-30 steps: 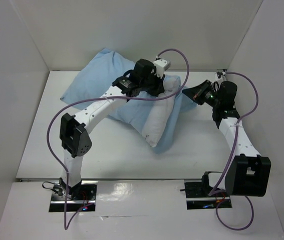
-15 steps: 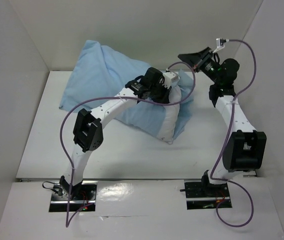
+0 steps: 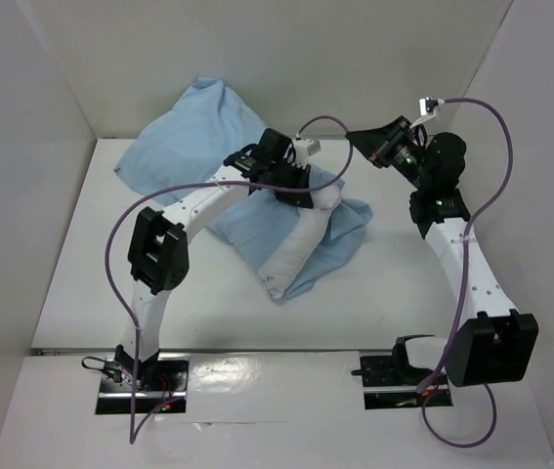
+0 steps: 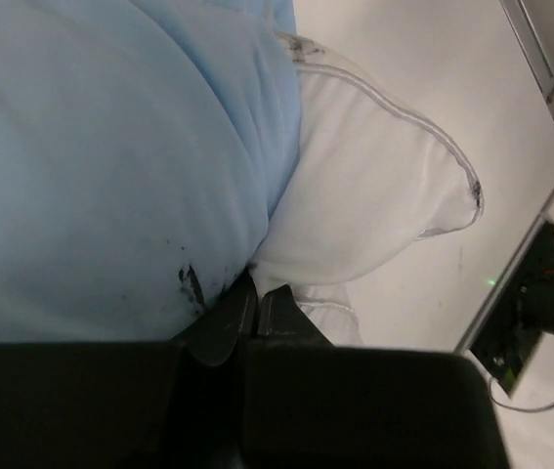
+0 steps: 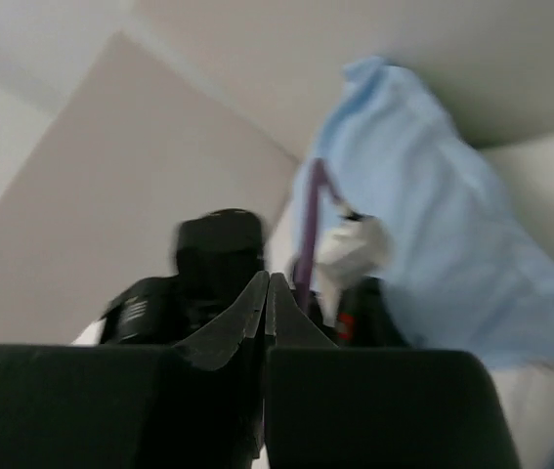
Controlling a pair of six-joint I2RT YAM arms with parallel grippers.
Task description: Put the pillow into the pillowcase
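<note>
- Pillow [image 3: 291,256]: lies slantwise on the white desk [image 3: 208,308]. Most of it is inside the pillowcase, and only its near end shows bare and white, pointing towards the arm bases.
- Pillowcase [image 3: 193,132]: light blue on the face in view and drawn over the far part of the pillow. Its far end is bunched and stands up beyond the pillow against the back wall [image 3: 257,49]. A loose flap spreads on the desk along the right side of the pillow's bare end.
- Left hand [image 3: 301,191]: reaches over the middle of the pillow. In the left wrist view the hand [image 4: 255,293] has its fingers pressed together, tips in the crease where the blue hem meets the bare white pillow [image 4: 374,195]. Whether any cloth is nipped between them cannot be told. A few dark marks sit on the pillowcase [image 4: 110,147] beside the tips.
- Right hand [image 3: 355,135]: raised above the desk, to the right of the pillow and clear of it. Its fingers are closed tip to tip and hold nothing, as the right wrist view [image 5: 268,283] also shows.
- Purple cable [image 3: 110,254]: loops outward from the left arm, to the left of the pillow.
</note>
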